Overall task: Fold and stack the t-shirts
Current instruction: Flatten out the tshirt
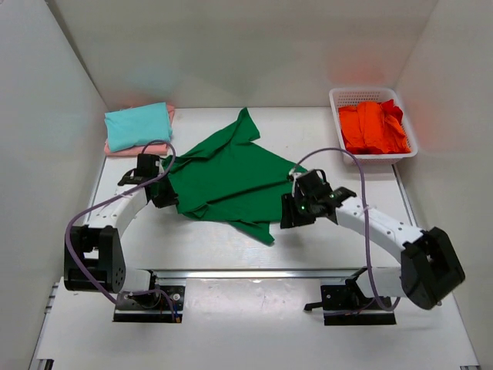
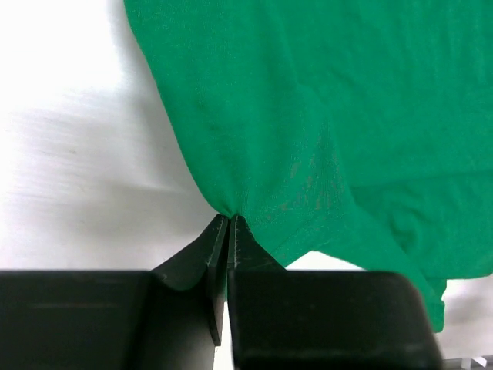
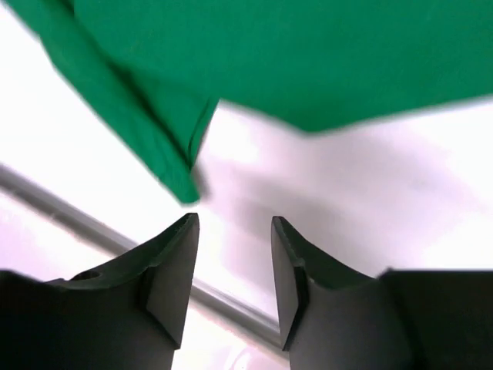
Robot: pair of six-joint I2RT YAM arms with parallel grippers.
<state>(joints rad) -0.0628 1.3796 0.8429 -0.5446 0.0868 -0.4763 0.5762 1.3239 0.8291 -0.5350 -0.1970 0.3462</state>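
Note:
A dark green t-shirt [image 1: 227,173] lies crumpled in the middle of the table. My left gripper [image 1: 163,194] is shut on its left edge; in the left wrist view [image 2: 229,217] the cloth [image 2: 323,116] bunches into the closed fingertips. My right gripper [image 1: 289,218] is open and empty just off the shirt's right side; in the right wrist view [image 3: 233,223] the green cloth [image 3: 293,54] lies beyond the fingertips. A folded teal t-shirt [image 1: 137,126] rests on a pale pink one [image 1: 123,148] at the back left. Orange-red t-shirts [image 1: 373,127] fill the basket.
A white lattice basket [image 1: 360,95] stands at the back right. White walls enclose the table on three sides. A metal rail [image 1: 254,273] runs along the near edge by the arm bases.

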